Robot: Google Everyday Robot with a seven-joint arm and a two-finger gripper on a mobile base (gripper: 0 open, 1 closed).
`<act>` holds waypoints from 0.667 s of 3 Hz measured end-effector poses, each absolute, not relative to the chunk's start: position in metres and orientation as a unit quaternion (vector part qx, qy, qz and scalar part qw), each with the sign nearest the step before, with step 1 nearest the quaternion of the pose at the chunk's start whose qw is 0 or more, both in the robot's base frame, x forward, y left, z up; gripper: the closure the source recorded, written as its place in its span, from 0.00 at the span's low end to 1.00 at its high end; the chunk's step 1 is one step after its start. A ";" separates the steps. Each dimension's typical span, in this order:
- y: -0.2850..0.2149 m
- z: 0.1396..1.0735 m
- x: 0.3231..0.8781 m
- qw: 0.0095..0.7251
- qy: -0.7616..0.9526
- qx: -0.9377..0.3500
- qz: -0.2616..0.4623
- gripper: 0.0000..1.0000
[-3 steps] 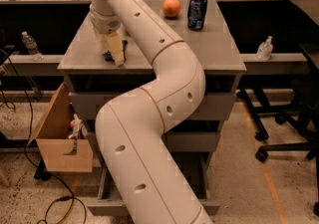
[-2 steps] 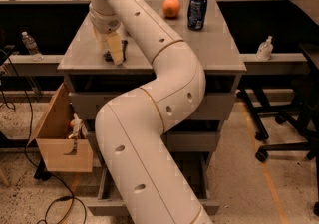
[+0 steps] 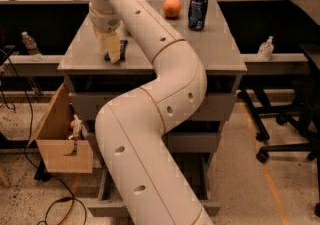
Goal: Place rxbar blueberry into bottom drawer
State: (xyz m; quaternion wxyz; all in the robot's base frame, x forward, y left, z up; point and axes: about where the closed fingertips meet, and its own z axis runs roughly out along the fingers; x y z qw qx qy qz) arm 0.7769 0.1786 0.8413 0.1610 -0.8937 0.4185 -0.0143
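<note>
The rxbar blueberry (image 3: 123, 46) is a dark flat bar lying on the grey cabinet top (image 3: 215, 44) near its front left. My gripper (image 3: 113, 49) points straight down onto the bar and covers its middle, so only the bar's dark ends show. The bottom drawer (image 3: 210, 208) is pulled out at floor level. My white arm crosses in front of it and hides most of its tray and its front.
An orange (image 3: 172, 7) and a tall blue soda can (image 3: 198, 11) stand at the back of the cabinet top. A tan open box (image 3: 64, 154) sits left of the cabinet. A water bottle (image 3: 30, 45) stands at left, a small bottle (image 3: 265, 48) and chair wheels (image 3: 280, 139) at right.
</note>
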 end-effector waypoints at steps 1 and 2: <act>0.178 0.844 0.776 0.161 0.419 -0.894 -0.014 1.00; 0.174 0.836 0.778 0.174 0.426 -0.888 0.000 1.00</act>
